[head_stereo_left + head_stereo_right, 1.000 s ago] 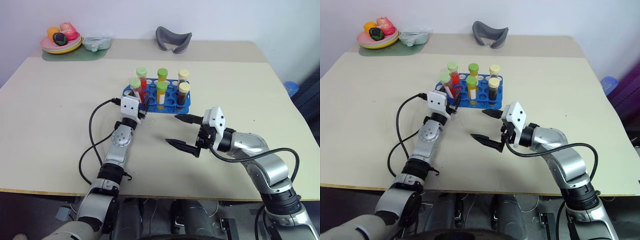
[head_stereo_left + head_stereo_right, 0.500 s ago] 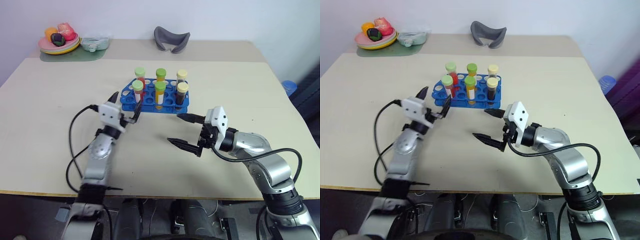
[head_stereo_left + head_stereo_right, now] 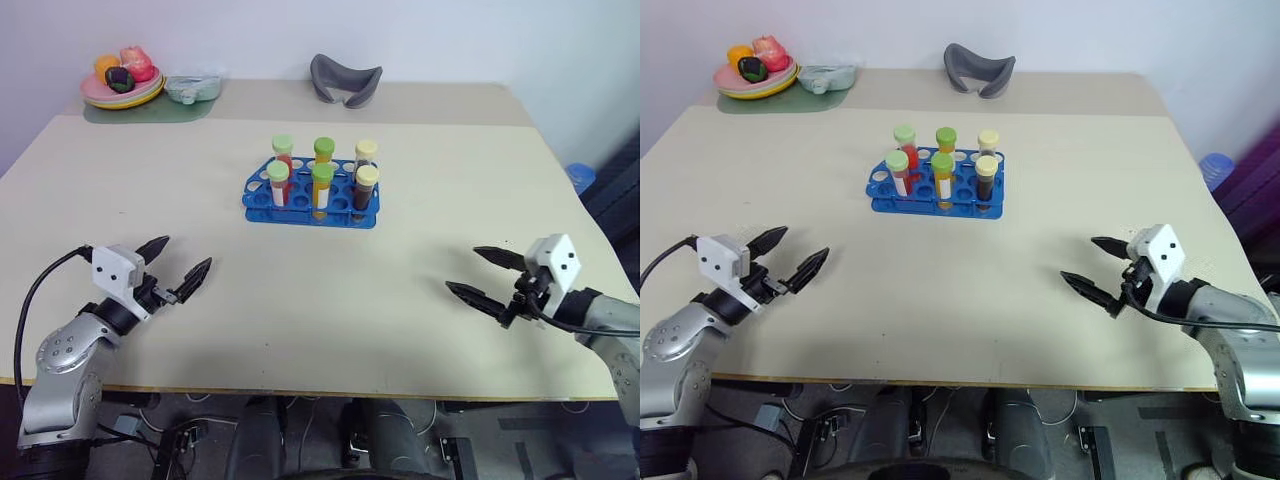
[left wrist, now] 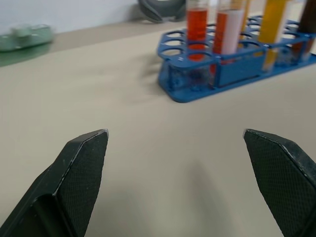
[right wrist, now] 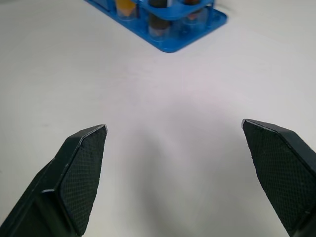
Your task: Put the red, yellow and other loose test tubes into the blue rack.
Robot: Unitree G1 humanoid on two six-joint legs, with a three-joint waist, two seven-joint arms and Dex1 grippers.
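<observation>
The blue rack [image 3: 310, 212] stands on the middle of the beige table and holds several upright capped test tubes. Among them are a red tube [image 3: 284, 160], a yellow tube [image 3: 321, 190] and a dark brown tube [image 3: 367, 192]. I see no loose tube on the table. My left gripper [image 3: 181, 255] hovers open and empty near the front left edge, far from the rack. My right gripper [image 3: 464, 269] is open and empty near the front right edge. The left wrist view looks between the fingertips [image 4: 84, 158] to the rack [image 4: 237, 74]; the right wrist view catches the rack's corner [image 5: 173, 42].
At the back left sit a plate of toy fruit [image 3: 122, 88] and a small pale container [image 3: 192, 88] on a green mat. A grey curved object [image 3: 345, 78] lies at the back centre. A blue item [image 3: 582, 177] is on the floor beyond the right edge.
My left gripper opened at the rack and drew back to the front left. My right gripper swung away to the front right, still open.
</observation>
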